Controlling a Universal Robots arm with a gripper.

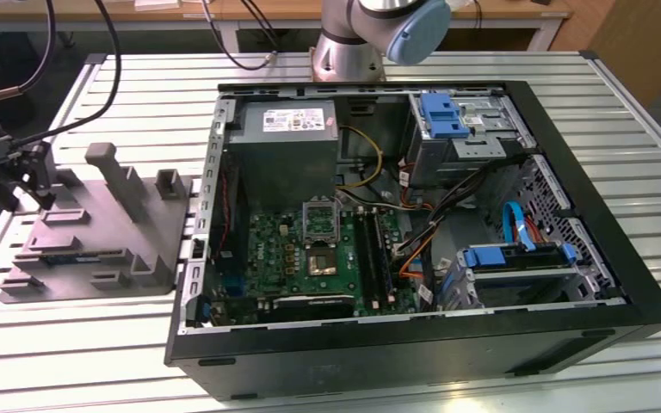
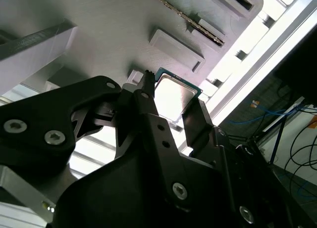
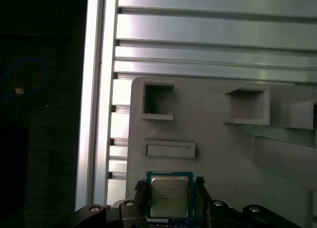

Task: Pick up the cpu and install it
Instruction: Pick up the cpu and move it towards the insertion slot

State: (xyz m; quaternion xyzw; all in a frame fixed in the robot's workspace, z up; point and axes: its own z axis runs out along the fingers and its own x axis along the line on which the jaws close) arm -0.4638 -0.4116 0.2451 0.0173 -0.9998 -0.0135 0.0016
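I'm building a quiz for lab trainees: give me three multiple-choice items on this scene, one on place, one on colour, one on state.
1. Where is the cpu? A in the gripper B in a drawer C on the floor
2. The fixture is: A red B grey C yellow
3. The computer case is: A shut B open C upside down
Key: A, its fingers press the cpu's edges; B, plain grey surface; B, the motherboard shows inside.
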